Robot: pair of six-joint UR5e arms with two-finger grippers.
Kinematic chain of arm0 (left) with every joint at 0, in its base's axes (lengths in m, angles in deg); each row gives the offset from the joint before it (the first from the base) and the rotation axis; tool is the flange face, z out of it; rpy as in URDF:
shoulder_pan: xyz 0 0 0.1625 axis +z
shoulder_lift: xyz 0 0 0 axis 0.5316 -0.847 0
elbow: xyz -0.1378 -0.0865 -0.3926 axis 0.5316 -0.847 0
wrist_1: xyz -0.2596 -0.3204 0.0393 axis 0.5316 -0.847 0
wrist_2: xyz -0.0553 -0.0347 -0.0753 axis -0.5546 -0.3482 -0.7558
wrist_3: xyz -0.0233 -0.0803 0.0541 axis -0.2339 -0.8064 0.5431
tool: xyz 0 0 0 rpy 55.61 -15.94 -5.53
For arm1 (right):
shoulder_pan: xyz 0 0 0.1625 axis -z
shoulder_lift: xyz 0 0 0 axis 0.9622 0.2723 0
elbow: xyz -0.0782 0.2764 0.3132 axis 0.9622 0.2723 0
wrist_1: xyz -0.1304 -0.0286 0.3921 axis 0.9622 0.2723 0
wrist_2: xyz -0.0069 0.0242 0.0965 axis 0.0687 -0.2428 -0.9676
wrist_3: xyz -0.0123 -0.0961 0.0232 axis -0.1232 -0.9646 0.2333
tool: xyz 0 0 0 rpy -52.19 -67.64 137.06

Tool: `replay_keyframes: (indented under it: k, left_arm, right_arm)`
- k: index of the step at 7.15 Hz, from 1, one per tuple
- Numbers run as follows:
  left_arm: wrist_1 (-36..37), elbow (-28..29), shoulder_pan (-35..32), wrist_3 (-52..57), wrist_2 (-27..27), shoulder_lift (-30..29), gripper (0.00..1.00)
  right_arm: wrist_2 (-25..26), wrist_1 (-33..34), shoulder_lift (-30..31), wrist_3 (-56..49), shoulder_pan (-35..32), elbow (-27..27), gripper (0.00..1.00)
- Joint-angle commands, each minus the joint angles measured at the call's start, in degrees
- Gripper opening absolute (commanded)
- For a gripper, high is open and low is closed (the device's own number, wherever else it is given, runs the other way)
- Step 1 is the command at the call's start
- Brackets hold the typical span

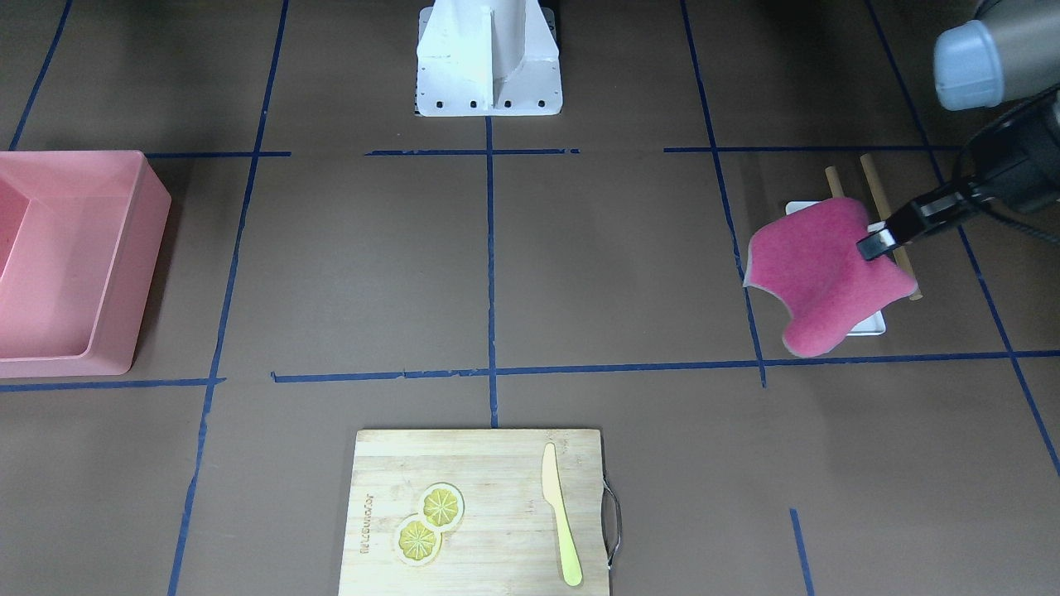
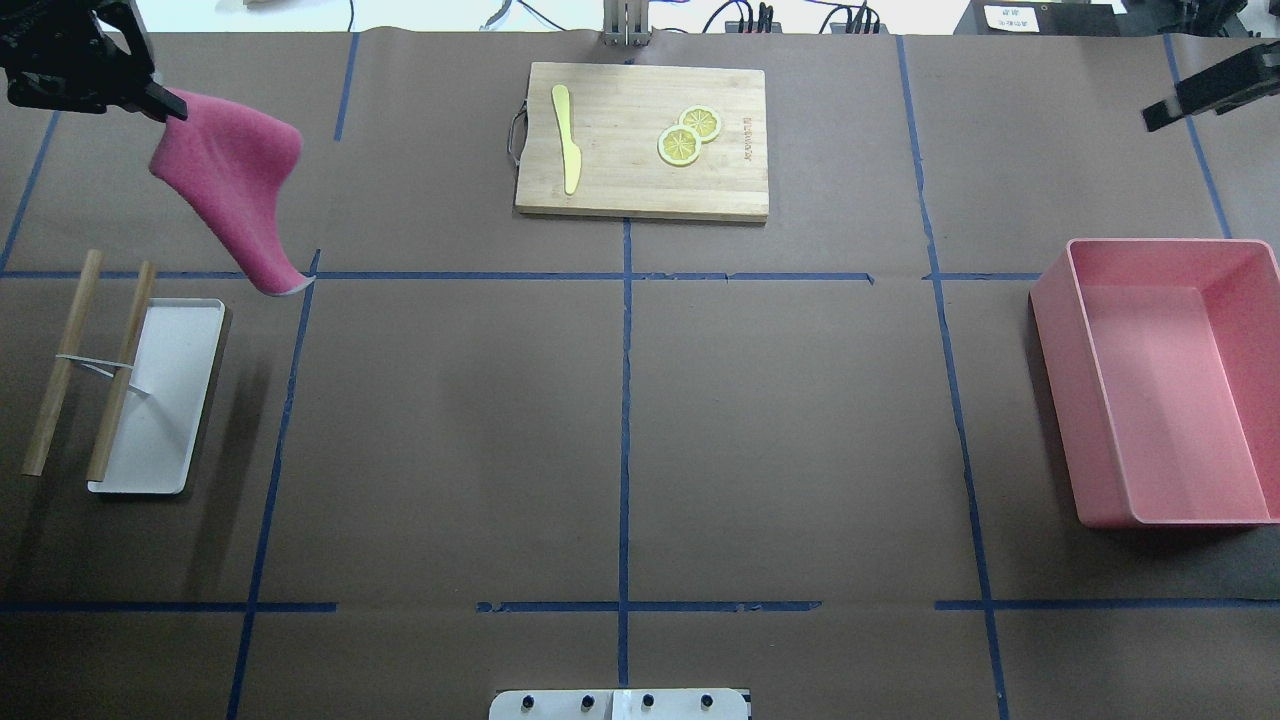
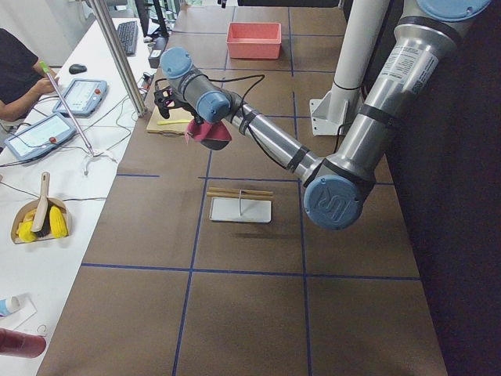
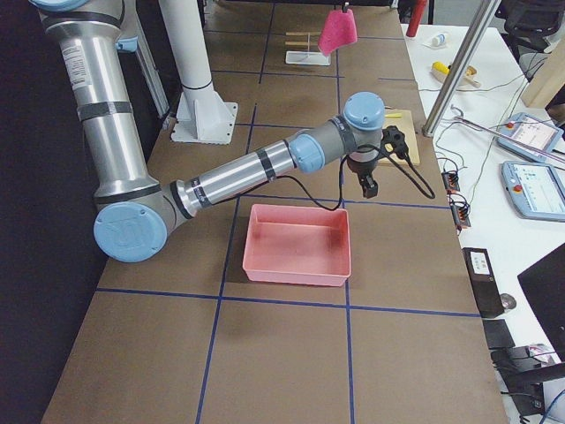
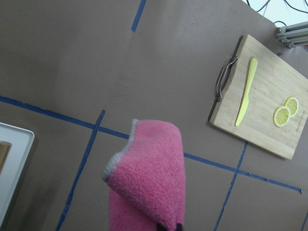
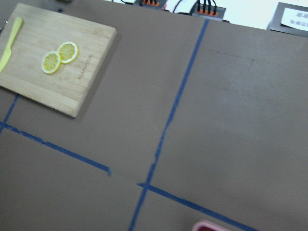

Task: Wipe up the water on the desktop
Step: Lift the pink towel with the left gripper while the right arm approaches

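1. Dark-brown desktop, crossed by blue tape lines, spreads under everything; nearest the robot sits its white base plate.
2. Farther out on the robot's left, a white tray lies flat, and 1 of 2 wooden sticks overlaps its outer edge.
3. Level with it on the right stands a pink bin, its inner floor showing plain pink.
4. Beyond the tray, the left gripper is clamped on 1 corner of a pink cloth, which hangs in the air above the desktop.
5. Farthest, a bamboo cutting board carries 2 lemon slices and a yellow knife. At the far right hovers the right gripper; it is open.
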Motion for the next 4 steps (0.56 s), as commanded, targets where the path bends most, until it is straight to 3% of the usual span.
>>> replay_keyframes:
  k: [1,2,3,4]
  left_arm:
    - [0.0,0.2,2.4,-6.7,1.5,-2.9,0.02]
    - [0.0,0.1,3.9,-12.9,2.9,-4.6,0.02]
    - [-0.1,0.1,6.5,-19.2,5.5,-6.5,0.02]
    - [-0.3,-0.1,9.1,-25.4,8.9,-8.5,0.02]
  right_arm:
    - [16.9,-11.6,-7.1,23.4,16.8,-2.7,0.99]
    - [28.2,-11.6,-9.3,23.9,25.8,-4.9,1.00]
    - [35.0,-11.2,-11.8,23.9,30.9,-5.5,1.00]
    - [38.6,-11.2,-12.6,23.2,34.1,-6.0,1.00]
